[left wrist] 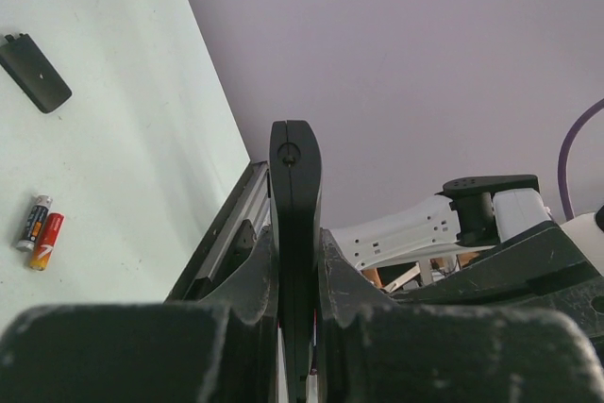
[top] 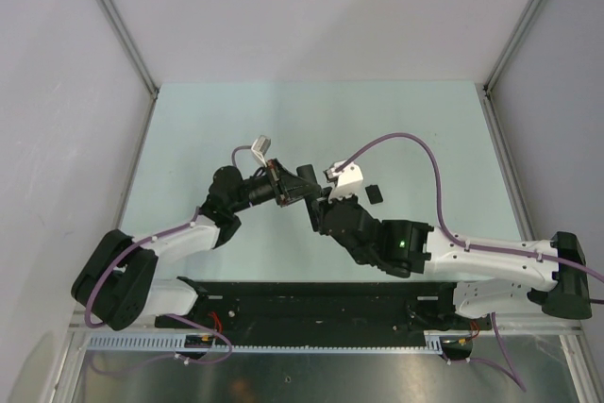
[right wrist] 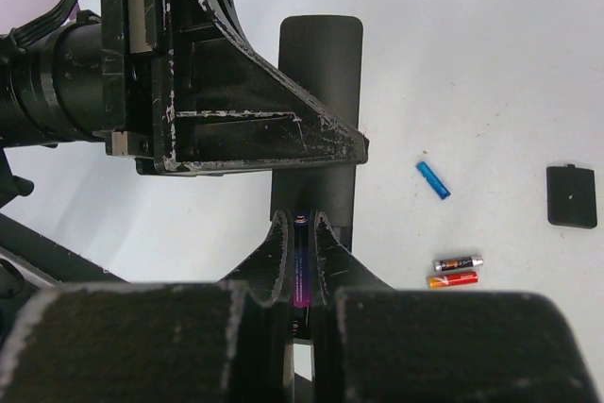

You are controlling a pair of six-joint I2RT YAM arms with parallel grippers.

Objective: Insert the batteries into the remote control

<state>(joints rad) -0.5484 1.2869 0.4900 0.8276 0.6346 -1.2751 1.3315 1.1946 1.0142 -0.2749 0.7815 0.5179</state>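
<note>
Figure: My left gripper [left wrist: 294,244] clamped the remote control [left wrist: 294,176] edge-on, raised off the table [right wrist: 472,63], so its back faced my right gripper [right wrist: 300,226]. That gripper pinched a purplish battery [right wrist: 301,271] lengthwise against it, apparently for seating. Two spare batteries [right wrist: 459,262] and the loose cover [right wrist: 571,195] lay nearby.

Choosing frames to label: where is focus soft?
Left wrist: the left gripper blurs toward the bottom edge, loose batteries sharp. Right wrist: right gripper likewise soft below, blue battery crisp. Top external: evenly sharp, those too small.
</note>
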